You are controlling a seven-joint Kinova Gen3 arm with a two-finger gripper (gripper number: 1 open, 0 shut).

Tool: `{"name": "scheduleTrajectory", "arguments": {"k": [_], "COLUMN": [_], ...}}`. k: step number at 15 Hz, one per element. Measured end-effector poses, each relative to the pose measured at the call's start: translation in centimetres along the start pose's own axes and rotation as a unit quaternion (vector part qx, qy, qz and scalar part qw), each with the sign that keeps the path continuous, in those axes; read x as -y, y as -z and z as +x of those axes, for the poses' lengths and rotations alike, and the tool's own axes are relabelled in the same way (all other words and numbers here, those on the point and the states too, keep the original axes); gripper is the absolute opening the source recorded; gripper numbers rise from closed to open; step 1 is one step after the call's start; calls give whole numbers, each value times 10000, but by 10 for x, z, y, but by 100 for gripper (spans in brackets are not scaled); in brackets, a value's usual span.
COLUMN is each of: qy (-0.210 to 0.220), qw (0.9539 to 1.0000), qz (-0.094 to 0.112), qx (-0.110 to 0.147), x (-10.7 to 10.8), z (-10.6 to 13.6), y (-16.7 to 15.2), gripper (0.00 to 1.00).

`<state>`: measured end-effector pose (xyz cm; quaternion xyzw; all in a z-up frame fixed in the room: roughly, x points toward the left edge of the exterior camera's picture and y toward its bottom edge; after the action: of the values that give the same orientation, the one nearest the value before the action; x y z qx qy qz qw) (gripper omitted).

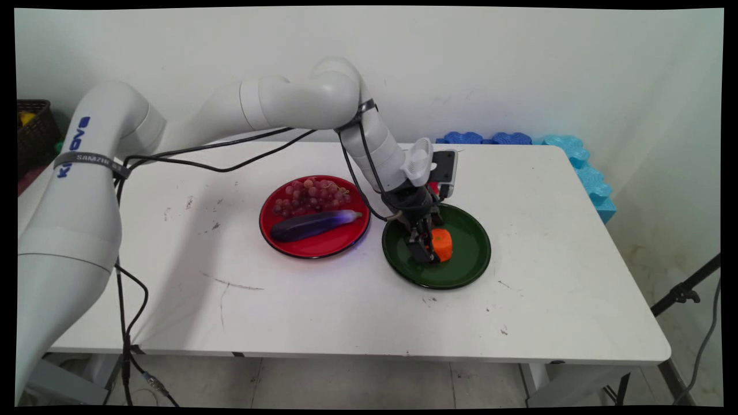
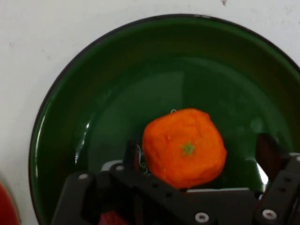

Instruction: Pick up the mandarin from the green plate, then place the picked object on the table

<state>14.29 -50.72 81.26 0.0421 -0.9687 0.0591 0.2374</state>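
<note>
An orange (image 1: 443, 244) (image 2: 185, 147) lies in the middle of a dark green plate (image 1: 474, 266) (image 2: 117, 93) on the white table. My gripper (image 1: 429, 249) (image 2: 200, 157) is lowered into the plate and stands open around the orange. In the hand view the left finger (image 2: 131, 154) sits right against the fruit's side. The right finger (image 2: 269, 154) stands well apart from it. The orange rests on the plate's floor with its small green stem mark facing the hand camera.
A red plate (image 1: 323, 246) just left of the green one carries a bunch of grapes (image 1: 311, 195) and a purple eggplant (image 1: 314, 225). Blue foam pieces (image 1: 582, 167) line the table's far right edge. A dark basket (image 1: 34, 129) stands at far left.
</note>
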Motion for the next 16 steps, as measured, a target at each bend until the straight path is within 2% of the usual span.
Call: {"name": "scheduleTrajectory", "arguments": {"k": [1,2,11,13,16], "qy": [-6,-23,-84,54,215], "qw": [10000,10000,9999,9999,9991], "qz": [-4,-7,0,77,242], "qx": [8,9,-57,-125,-288], "x": [0,1,0,-1,-8], "z": [0,0,8,13,22], "y": [-2,-3,-2,10,44], "gripper": [100,0,0,0,0]}}
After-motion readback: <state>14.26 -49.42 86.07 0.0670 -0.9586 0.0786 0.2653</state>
